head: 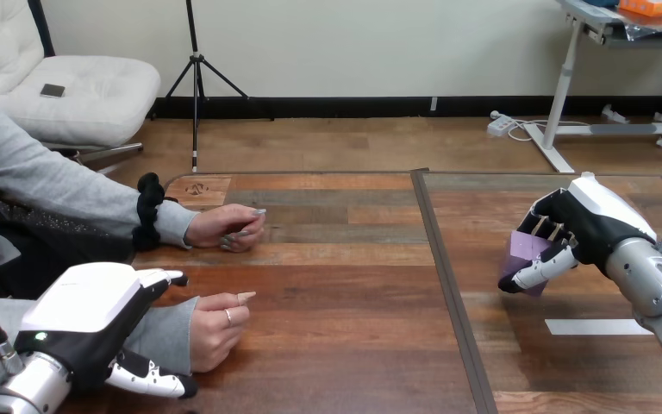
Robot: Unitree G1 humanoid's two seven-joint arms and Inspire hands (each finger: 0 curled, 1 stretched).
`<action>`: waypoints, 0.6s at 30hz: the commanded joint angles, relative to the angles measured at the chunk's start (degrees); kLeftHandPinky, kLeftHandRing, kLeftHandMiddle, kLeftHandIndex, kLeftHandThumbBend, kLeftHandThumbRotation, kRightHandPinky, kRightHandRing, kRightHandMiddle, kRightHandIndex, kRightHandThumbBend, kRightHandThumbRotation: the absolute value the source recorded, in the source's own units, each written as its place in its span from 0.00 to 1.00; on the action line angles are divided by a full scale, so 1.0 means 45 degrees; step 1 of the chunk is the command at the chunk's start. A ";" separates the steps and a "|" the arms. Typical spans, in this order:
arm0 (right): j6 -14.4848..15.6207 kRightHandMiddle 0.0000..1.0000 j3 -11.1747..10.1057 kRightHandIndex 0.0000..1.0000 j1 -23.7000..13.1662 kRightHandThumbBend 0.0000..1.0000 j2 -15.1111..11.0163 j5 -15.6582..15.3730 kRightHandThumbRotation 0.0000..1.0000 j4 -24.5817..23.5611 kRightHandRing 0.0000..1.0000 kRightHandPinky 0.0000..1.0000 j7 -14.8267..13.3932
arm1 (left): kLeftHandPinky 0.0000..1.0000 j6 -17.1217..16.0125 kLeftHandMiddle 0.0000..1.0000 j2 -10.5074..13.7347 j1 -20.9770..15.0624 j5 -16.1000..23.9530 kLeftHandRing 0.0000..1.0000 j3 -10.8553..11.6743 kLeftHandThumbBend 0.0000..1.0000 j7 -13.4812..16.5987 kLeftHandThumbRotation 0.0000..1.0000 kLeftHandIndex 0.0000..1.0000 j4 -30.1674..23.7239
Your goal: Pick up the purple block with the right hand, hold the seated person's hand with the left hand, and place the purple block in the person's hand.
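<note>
Purple block (529, 251) sits at about 3 o'clock, well apart from the person and pinched in the robot's right hand. Starting at the left, at about 8 o'clock, the left hand (86, 312) lies white shell up over the grey-sleeved wrist of the person's nearer hand (215, 329). Its fingers (162, 277) lie on the far side of the wrist and its thumb (148, 380) on the near side, so the wrist lies loosely between them. That nearer hand is a loose fist resting on the worktop (353, 302), just past the robot's fingertips. At about 10 o'clock the person's farther hand (228, 228) rests on the boards, loosely curled and touching nothing else. A dark seam (448, 285) runs down the worktop just right of centre. Right of it, the right hand (588, 222) reaches in from the 4 o'clock side, its fingers curled over the block's top and its thumb (536, 272) pressed against the near face. Whether the block's lower edge touches the wood cannot be told. A white strip of tape (597, 327) lies flat at about 4 o'clock, below the silver forearm
</note>
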 commanded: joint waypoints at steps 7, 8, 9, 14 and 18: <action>-0.0244 0.45 -0.0237 0.44 -0.0646 0.85 -0.0040 0.0173 0.00 -0.0477 0.41 0.37 -0.0011 | 0.75 0.0182 0.83 0.0431 -0.1200 0.0228 0.81 -0.0365 1.00 0.0458 0.40 0.82 0.0572; -0.0245 0.45 -0.0238 0.44 -0.0644 0.85 -0.0042 0.0173 0.00 -0.0468 0.41 0.37 -0.0016 | 0.75 0.0199 0.83 0.0436 -0.1213 0.0236 0.81 -0.0381 1.00 0.0462 0.40 0.82 0.0586; -0.0232 0.45 -0.0241 0.44 -0.0646 0.85 -0.0043 0.0176 0.00 -0.0463 0.42 0.37 -0.0012 | 0.75 0.0199 0.83 0.0450 -0.1251 0.0261 0.81 -0.0410 1.00 0.0484 0.40 0.81 0.0645; -0.0261 0.45 -0.0213 0.44 -0.0638 0.85 -0.0061 0.0139 0.00 -0.0468 0.41 0.36 -0.0055 | 0.74 0.0221 0.82 0.0527 -0.1375 0.0456 0.81 -0.0537 1.00 0.0539 0.37 0.81 0.0794; -0.0264 0.45 -0.0228 0.44 -0.0622 0.85 -0.0071 0.0151 0.00 -0.0475 0.41 0.36 -0.0073 | 0.75 0.0273 0.82 0.0570 -0.1476 0.0440 0.81 -0.0601 1.00 0.0395 0.35 0.81 0.0888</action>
